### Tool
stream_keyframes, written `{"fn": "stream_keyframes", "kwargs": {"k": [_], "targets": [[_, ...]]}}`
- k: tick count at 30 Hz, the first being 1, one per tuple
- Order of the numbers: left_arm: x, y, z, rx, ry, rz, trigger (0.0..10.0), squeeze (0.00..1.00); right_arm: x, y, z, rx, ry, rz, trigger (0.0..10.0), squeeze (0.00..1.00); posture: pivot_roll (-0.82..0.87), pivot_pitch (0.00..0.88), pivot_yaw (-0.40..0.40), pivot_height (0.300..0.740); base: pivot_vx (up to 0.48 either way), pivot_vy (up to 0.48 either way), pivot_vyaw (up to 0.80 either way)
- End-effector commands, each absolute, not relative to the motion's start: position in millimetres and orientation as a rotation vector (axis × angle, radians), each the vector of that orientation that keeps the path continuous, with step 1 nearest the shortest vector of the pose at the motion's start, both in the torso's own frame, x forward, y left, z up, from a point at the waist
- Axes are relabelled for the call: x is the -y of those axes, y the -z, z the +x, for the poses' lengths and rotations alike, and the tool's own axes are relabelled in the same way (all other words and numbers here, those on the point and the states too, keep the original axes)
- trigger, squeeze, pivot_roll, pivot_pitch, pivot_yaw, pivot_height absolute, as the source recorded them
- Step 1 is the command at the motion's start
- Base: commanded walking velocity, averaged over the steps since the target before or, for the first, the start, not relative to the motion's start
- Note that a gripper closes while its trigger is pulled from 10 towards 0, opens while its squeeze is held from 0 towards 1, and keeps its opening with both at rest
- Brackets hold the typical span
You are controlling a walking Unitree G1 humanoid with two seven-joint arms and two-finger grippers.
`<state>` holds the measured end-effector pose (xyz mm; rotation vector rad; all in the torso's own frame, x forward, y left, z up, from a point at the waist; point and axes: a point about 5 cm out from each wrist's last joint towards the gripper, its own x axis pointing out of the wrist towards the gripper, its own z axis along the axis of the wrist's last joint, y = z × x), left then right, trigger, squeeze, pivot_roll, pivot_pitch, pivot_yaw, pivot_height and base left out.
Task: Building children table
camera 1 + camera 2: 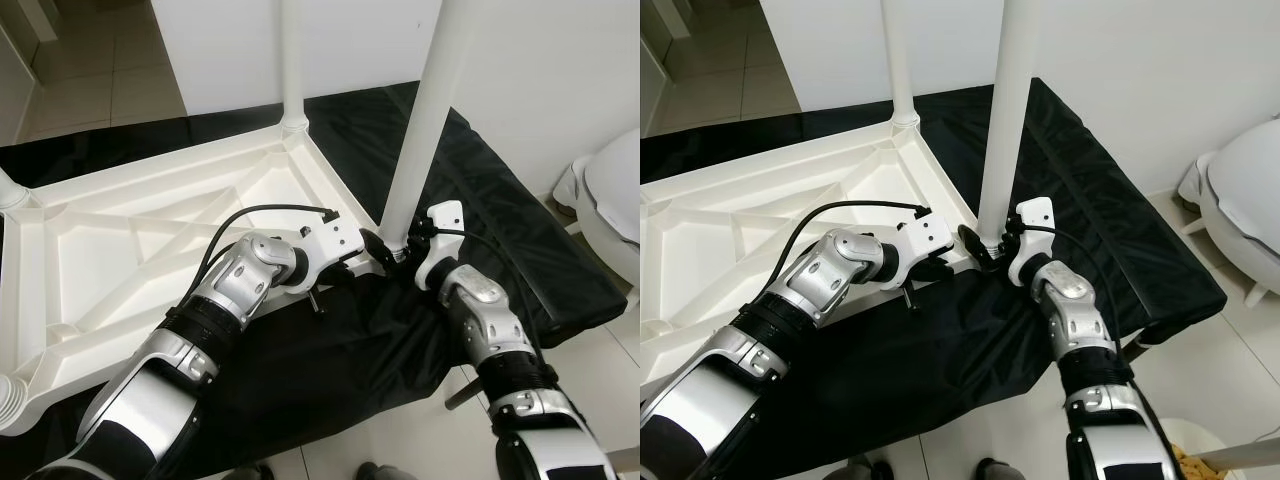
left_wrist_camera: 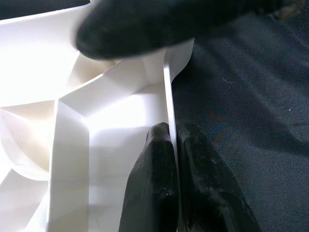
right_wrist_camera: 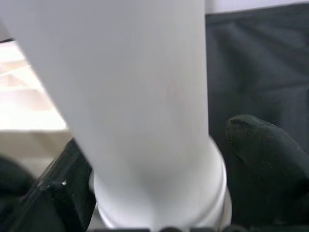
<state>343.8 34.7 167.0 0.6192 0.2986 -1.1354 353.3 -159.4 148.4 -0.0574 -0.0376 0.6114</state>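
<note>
A white plastic table top lies upside down on a black cloth. One white leg stands upright in its far corner. A second white leg stands at the near right corner, and my right gripper is open around its base. In the right wrist view that leg sits between the two black fingers. My left gripper reaches the same corner from the left. In the left wrist view its fingers are shut on the table's thin rim wall.
Two more leg sockets sit at the table's left side, one far and one near. A white rounded fixture stands on the tiled floor to the right. A white wall rises behind the cloth.
</note>
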Motion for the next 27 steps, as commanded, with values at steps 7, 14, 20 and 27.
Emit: {"fn": "stream_keyframes", "kwargs": {"k": [7, 14, 20, 27], "targets": [[-36.8, -159.5, 337.9, -0.337, 1.197, 0.655, 10.0, 0.00, 167.6, -137.6, 353.3, -0.023, -0.706, -0.049, 2.2, 0.00, -0.05, 0.066, 0.066, 0.740, 0.000, 0.000, 0.00], [-37.2, -159.2, 337.2, -0.338, 1.199, 0.659, 10.0, 0.00, 169.1, -142.6, 355.0, 0.004, -0.732, -0.060, 0.0, 0.00, -0.05, 0.057, 0.072, 0.740, 0.000, 0.000, 0.00], [-34.8, -158.7, 336.2, -0.337, 1.210, 0.663, 10.0, 0.00, 167.5, -146.9, 353.9, 0.035, -0.749, -0.099, 0.0, 0.00, -0.06, 0.055, 0.068, 0.740, 0.000, 0.000, 0.00], [-34.7, -158.4, 335.6, -0.336, 1.208, 0.659, 10.0, 0.00, 162.2, -141.3, 357.7, 0.008, -0.589, -0.125, 10.0, 0.00, -0.06, 0.058, 0.058, 0.740, 0.000, 0.000, 0.00]]}}
